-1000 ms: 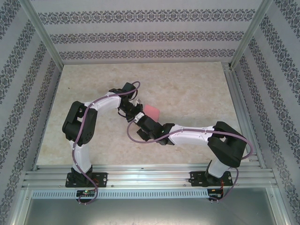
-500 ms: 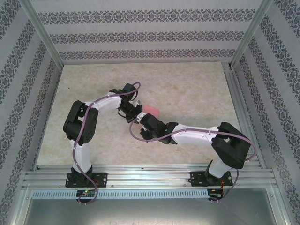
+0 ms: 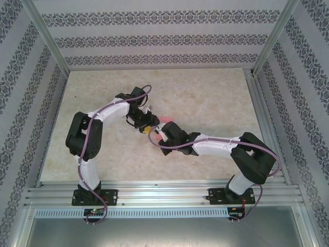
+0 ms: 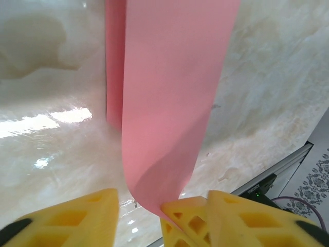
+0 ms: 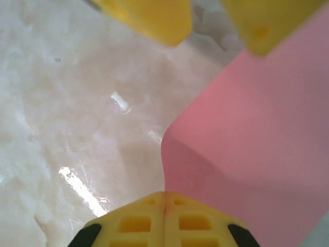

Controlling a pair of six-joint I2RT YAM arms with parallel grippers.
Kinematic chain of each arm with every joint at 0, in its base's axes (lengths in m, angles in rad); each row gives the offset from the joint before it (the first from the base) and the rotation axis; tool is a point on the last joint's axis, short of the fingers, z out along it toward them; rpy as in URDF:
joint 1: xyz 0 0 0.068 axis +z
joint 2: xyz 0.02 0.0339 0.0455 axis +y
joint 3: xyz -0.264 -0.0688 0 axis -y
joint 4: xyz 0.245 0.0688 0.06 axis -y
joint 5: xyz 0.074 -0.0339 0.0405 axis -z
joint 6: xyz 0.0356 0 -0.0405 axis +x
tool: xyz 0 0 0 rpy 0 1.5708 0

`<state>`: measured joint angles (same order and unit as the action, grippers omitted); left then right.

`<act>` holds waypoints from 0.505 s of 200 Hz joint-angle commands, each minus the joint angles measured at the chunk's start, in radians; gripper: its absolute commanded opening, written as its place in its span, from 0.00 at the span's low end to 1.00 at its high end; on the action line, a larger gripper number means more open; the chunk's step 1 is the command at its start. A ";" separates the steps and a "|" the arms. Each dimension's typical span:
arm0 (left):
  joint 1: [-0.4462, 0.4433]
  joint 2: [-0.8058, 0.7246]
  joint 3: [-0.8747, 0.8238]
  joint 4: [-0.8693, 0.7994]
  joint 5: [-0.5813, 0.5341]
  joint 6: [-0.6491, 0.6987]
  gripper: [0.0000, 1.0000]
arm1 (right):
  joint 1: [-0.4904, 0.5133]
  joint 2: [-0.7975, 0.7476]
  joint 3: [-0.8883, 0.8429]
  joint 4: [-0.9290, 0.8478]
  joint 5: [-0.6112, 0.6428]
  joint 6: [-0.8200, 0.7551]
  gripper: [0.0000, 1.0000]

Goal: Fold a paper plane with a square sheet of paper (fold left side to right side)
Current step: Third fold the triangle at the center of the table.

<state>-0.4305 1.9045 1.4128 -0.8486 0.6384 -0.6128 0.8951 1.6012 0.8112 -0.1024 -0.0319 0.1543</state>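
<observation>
Since a second ago the left gripper (image 4: pixel 162 206) has parted its fingers, while the right gripper (image 5: pixel 164 206) has closed and stayed close beside it near the centre of the table (image 3: pixel 205 98). Left fingers now stand spread on either side of one corner of the square sheet of paper (image 4: pixel 169 103). Right fingers are pressed together, apparently pinching that same corner. From this pinch the sheet, partly doubled over, runs off to the right and slightly far, its long axis leading straight away from the left fingers. Control of the coming fold, on this reading, rests with the right arm.
</observation>
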 commanded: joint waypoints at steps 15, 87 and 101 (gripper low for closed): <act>0.022 0.007 0.114 0.008 0.019 0.082 0.27 | -0.018 -0.024 -0.019 0.043 -0.056 0.023 0.00; -0.015 0.224 0.208 0.113 0.135 0.109 0.10 | -0.051 -0.016 -0.035 0.071 -0.098 0.051 0.00; -0.028 0.249 0.223 0.112 0.120 0.118 0.09 | -0.057 -0.017 -0.040 0.077 -0.108 0.058 0.00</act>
<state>-0.4259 2.1212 1.5883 -0.7746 0.7315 -0.5346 0.8497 1.6012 0.7868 -0.0681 -0.1066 0.1898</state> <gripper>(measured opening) 0.100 0.042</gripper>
